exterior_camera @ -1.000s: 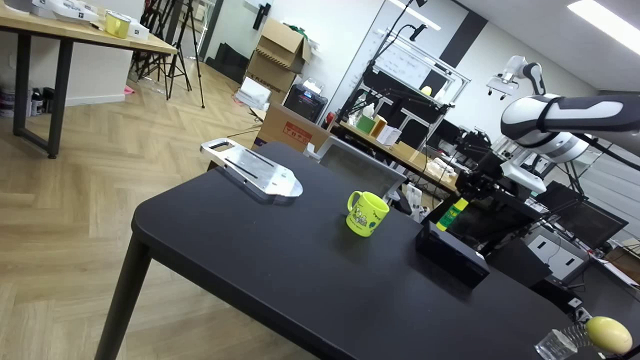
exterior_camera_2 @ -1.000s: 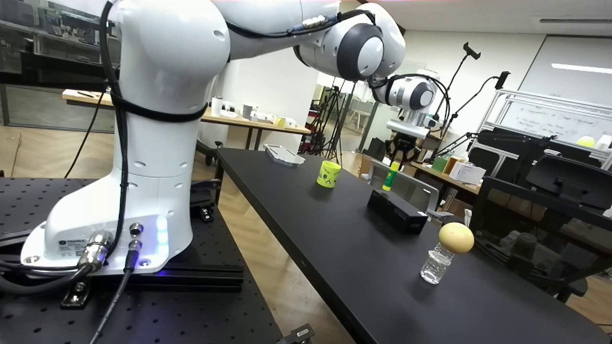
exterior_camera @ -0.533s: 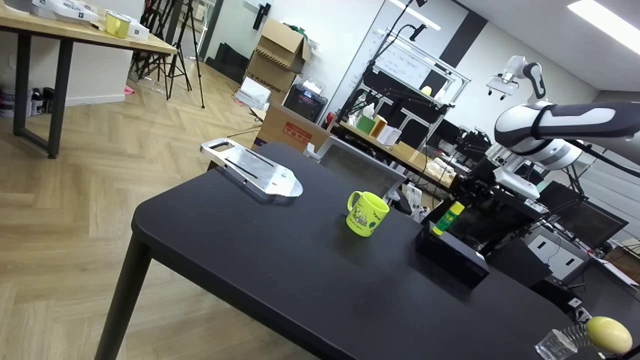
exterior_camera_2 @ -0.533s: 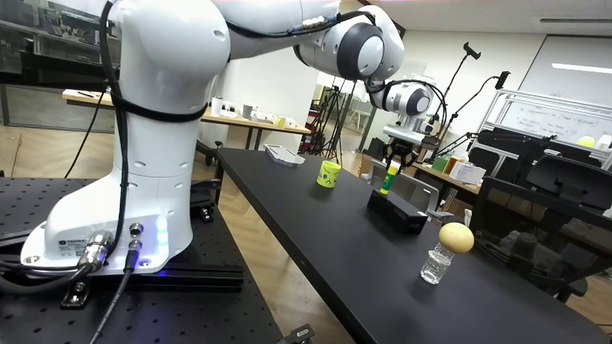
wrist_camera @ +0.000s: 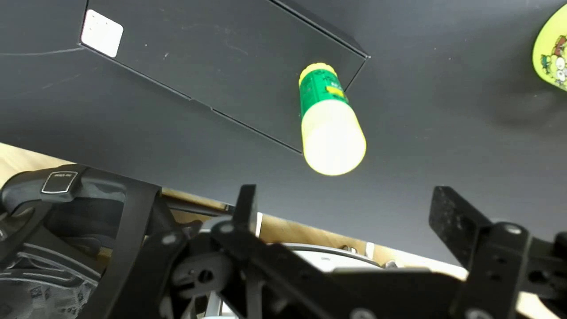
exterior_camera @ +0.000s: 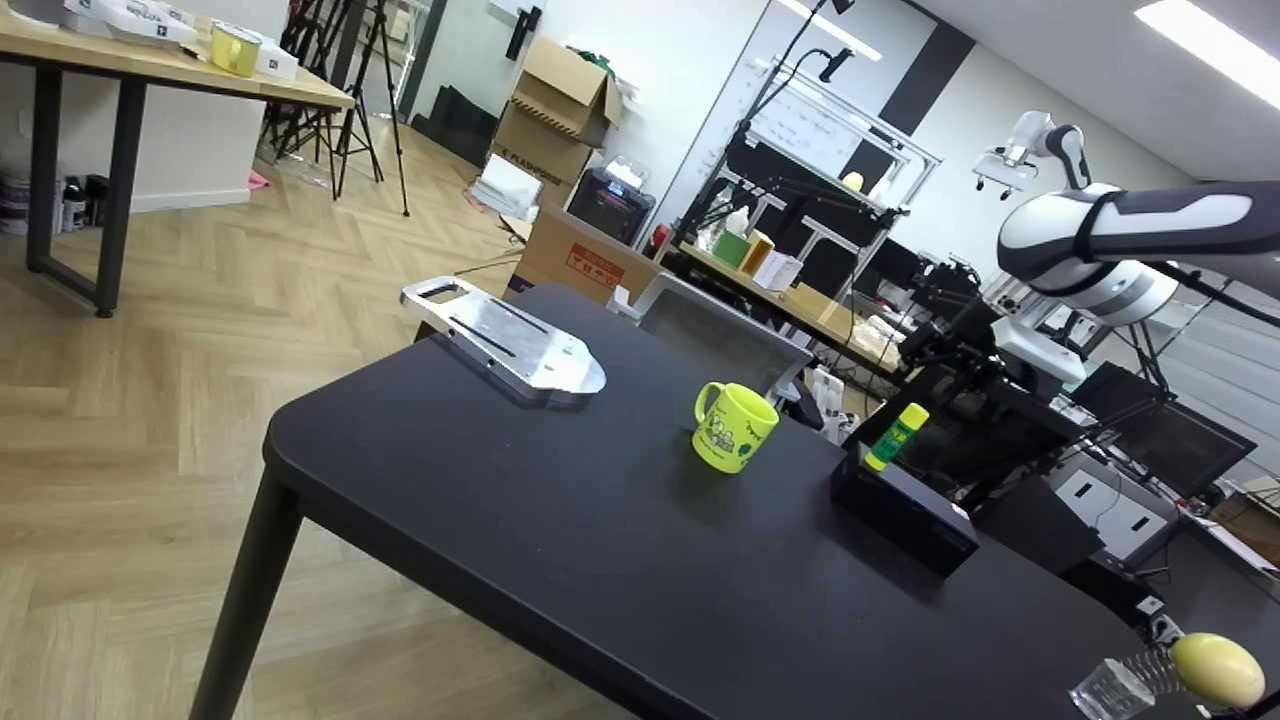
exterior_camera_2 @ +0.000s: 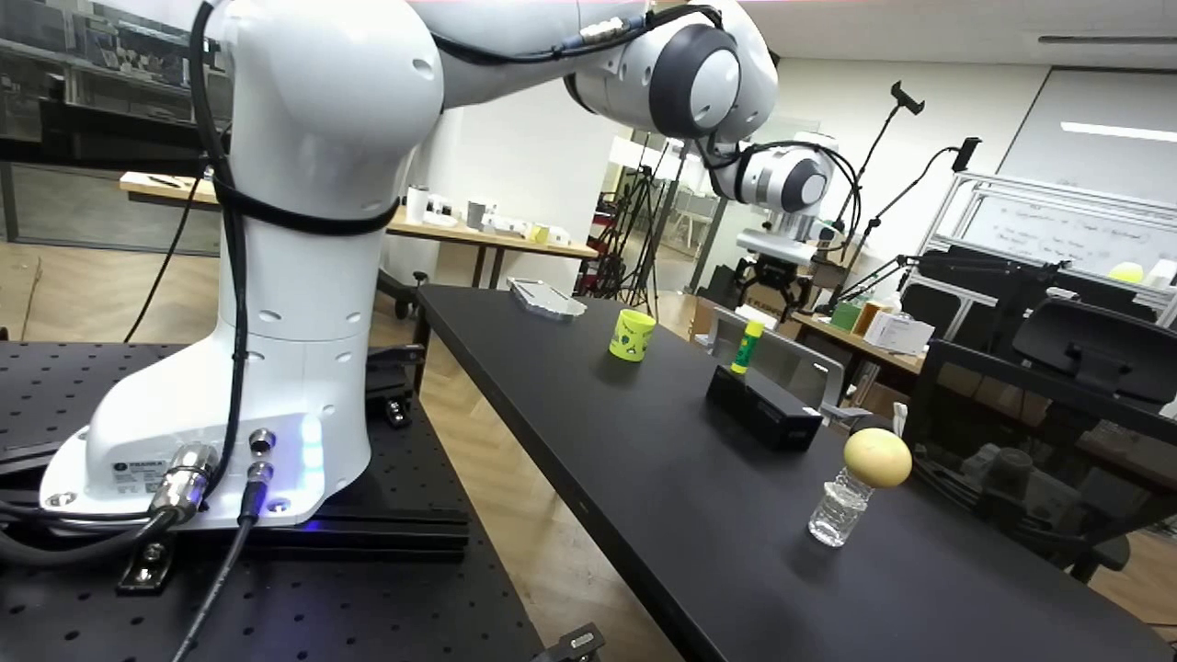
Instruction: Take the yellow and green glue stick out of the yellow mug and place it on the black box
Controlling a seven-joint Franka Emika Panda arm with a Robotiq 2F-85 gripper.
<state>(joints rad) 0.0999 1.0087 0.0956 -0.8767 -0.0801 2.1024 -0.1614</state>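
Observation:
On the black box (exterior_camera: 905,512) the yellow and green glue stick (exterior_camera_2: 748,346) stands upright near one end. In the wrist view the glue stick (wrist_camera: 333,133) shows its pale yellow cap toward the camera, with the black box (wrist_camera: 212,66) beneath its far end. My gripper (wrist_camera: 344,199) is spread wide, nothing between its fingers; in an exterior view it hovers a little above the stick, apart from it. The yellow mug (exterior_camera: 735,428) stands upright on the table, handle to one side. Part of the mug (wrist_camera: 551,53) shows at the wrist view's right edge.
A grey-white flat metal plate (exterior_camera: 505,340) lies toward one table end. At the opposite end a yellow ball (exterior_camera_2: 876,458) sits on a spring above a clear jar (exterior_camera_2: 839,508). Chairs, one with a mesh back (exterior_camera_2: 782,354), stand close along the table's far edge.
A second ago the glue stick was in my gripper over the box. It came down onto the box, then my fingers opened and the gripper rose clear, leaving the stick standing. The mug stayed put.

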